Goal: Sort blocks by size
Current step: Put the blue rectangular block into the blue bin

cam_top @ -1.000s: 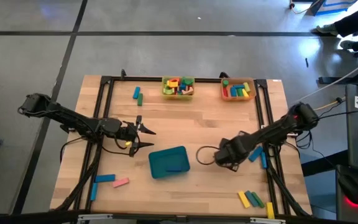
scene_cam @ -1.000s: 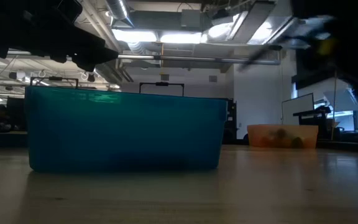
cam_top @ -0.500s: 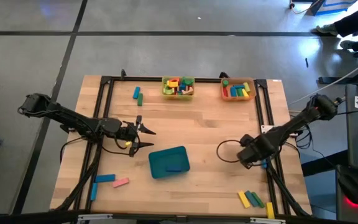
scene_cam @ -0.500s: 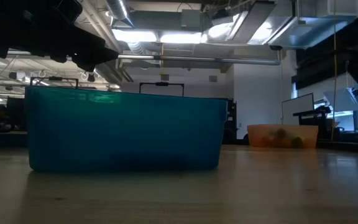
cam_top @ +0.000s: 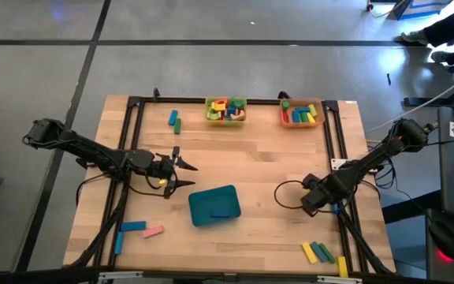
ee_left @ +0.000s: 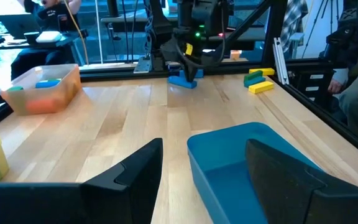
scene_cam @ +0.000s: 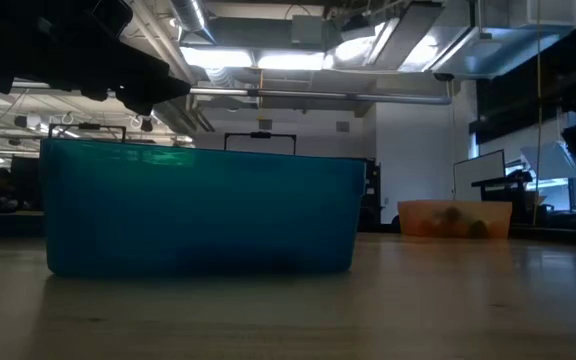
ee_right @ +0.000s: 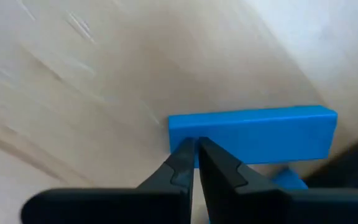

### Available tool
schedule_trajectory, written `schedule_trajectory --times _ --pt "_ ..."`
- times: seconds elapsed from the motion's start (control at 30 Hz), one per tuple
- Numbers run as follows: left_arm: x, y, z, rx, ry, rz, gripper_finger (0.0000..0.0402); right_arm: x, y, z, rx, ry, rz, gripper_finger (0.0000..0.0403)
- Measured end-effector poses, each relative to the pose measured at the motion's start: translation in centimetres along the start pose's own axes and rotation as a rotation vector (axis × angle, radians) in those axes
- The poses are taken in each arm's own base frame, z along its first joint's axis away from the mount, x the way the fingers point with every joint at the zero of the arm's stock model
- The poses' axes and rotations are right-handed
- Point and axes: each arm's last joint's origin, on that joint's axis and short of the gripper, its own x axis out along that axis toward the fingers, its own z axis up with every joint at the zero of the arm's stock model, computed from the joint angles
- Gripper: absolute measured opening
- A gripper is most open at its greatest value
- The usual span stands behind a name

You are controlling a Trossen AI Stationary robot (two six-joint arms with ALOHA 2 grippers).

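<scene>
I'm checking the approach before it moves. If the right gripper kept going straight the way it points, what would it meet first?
The right gripper, fingers shut, points at the long blue rectangular bar block on the wooden table; it would likely meet that bar's side first, seemingly very close.

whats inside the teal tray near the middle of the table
One blue block lies in the teal tray, seen from the high view. The left wrist view shows only part of the tray's floor, and from the low view its wall hides the contents.
</scene>
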Motion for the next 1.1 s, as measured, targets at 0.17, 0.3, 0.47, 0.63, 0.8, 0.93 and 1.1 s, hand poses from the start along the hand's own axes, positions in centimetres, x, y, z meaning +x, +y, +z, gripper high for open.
schedule_trajectory --times 0.17,0.3,0.47,0.63,0.8,0.93,1.1 --pt "0.0 0.0 0.1 0.003 -0.005 0.0 0.0212 0.0 0.4 0.4 0.001 -0.127 0.024 0.0026" --pt "0.0 0.0 0.1 0.0 -0.009 0.0 0.0212 0.0 0.9 0.8 0.022 -0.24 0.064 0.0026" --pt "0.0 0.0 0.1 -0.006 -0.013 0.001 0.0212 -0.1 1.5 1.5 0.061 -0.387 0.114 0.0026" --pt "0.0 0.0 0.2 -0.011 -0.016 0.001 0.0212 -0.4 1.6 3.3 0.18 -0.469 0.164 0.0026" --pt "0.0 0.0 0.2 -0.015 -0.016 0.0 0.0212 -1.6 1.6 5.1 0.137 -0.458 0.176 0.0026" --pt "0.0 0.0 0.2 -0.015 -0.016 0.0 0.0212 -3.3 2.1 5.3 -0.078 -0.404 0.18 0.0026" --pt "0.0 0.0 0.1 -0.014 -0.015 0.0 0.0212 -4.4 2.5 5.6 -0.288 -0.426 0.15 0.0026"
